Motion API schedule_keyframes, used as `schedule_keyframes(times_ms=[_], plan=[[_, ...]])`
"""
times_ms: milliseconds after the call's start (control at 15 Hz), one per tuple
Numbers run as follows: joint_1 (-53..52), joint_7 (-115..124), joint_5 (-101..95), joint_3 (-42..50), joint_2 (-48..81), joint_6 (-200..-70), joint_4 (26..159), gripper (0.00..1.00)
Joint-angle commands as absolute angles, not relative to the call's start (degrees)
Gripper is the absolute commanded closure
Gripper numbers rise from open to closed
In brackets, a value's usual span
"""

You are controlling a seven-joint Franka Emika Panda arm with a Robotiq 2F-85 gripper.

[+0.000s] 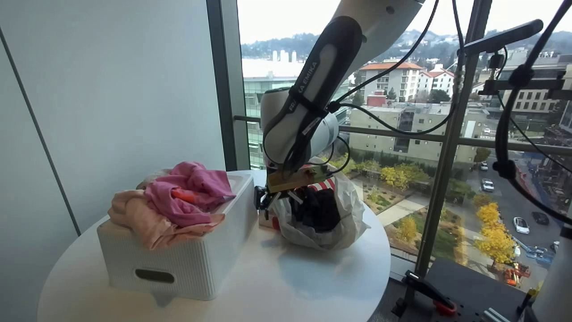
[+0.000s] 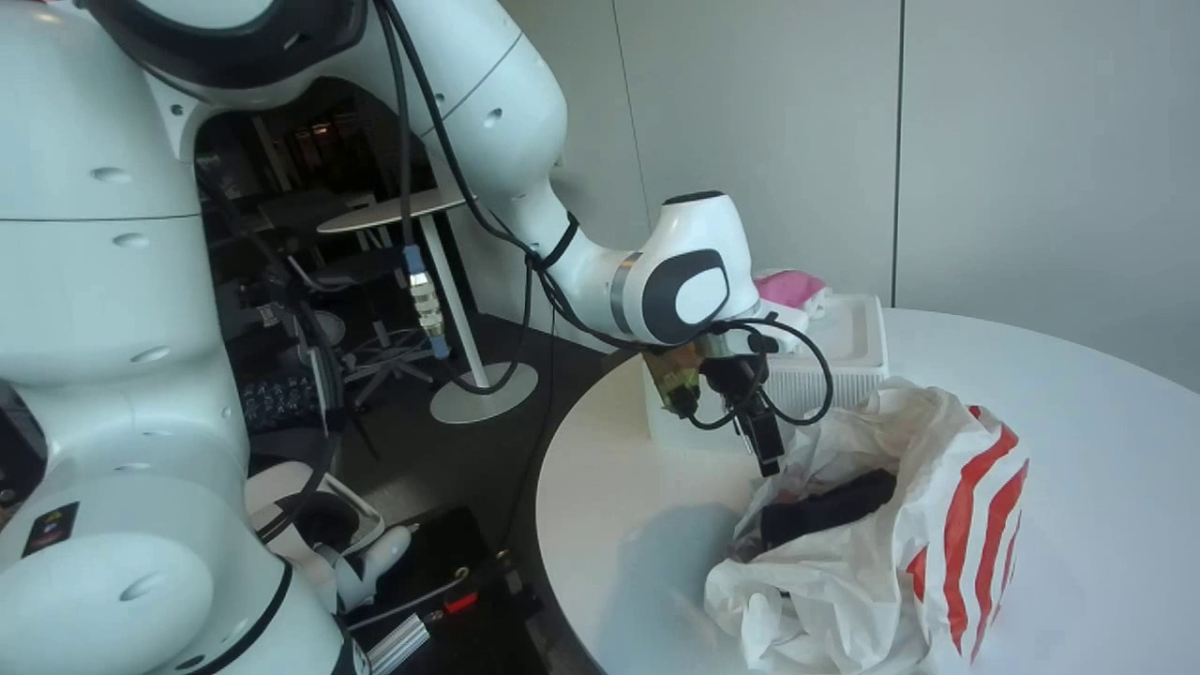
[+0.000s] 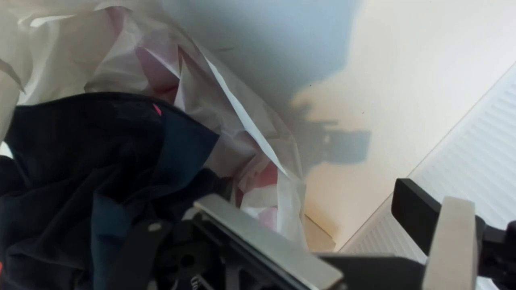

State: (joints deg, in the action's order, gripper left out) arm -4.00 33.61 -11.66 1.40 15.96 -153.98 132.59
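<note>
Jaws: one pair, mine, spread wide, nothing between; both fingers [image 3: 451,237] show in the wrist view.
Nearest me: rim of the white bag [image 2: 900,562], on the side facing the box [image 1: 183,259]; can't tell if a finger touches it.
Dark cloth [image 3: 100,161]: bunched inside the bag, one heap, piece count unclear.
Bag: 1, red stripes, crumpled, mouth gaping, on the counter [image 1: 250,290].
Box: 1, white, ribbed, one hand slot [image 1: 154,276] visible.
On the box: 1 pink cloth [image 1: 201,179], 1 peach cloth [image 1: 154,228] partly under it, 1 orange-red bit [image 1: 184,195] amid the pink.
Counter edge: round; bag near it on the window [image 1: 393,112] side.
Gap: strip of counter between bag and box, room for me to shift along; my shadow [image 3: 348,147] falls there.
Tan corner [image 3: 318,235]: 1, beside the bag, rest hidden, can't tell what.
Cut off: bag's bottom in an exterior view; dark cloth's left part in the wrist view.
Hidden: much of the box behind my arm [image 2: 600,281] in an exterior view; pale stuff [image 1: 155,175] behind the pink hard to make out.
</note>
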Motion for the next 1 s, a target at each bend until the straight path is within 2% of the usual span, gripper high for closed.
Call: schedule_keyframes(times_ms=[0,333,400,467,933], plan=[[-5.68,31.36,-10.86,3.48,20.87,-158.49,130.55,0.00],[-8.64,31.28,-10.66,7.11,26.27,-164.62,130.93,0.02],[-8.33,30.18,-9.47,7.04,27.16,-163.99,130.02,0.26],[-8.29,29.66,-8.67,7.02,27.92,-164.48,129.72,0.26],[-8.08,26.19,-3.13,6.61,29.80,-164.79,127.96,0.81]])
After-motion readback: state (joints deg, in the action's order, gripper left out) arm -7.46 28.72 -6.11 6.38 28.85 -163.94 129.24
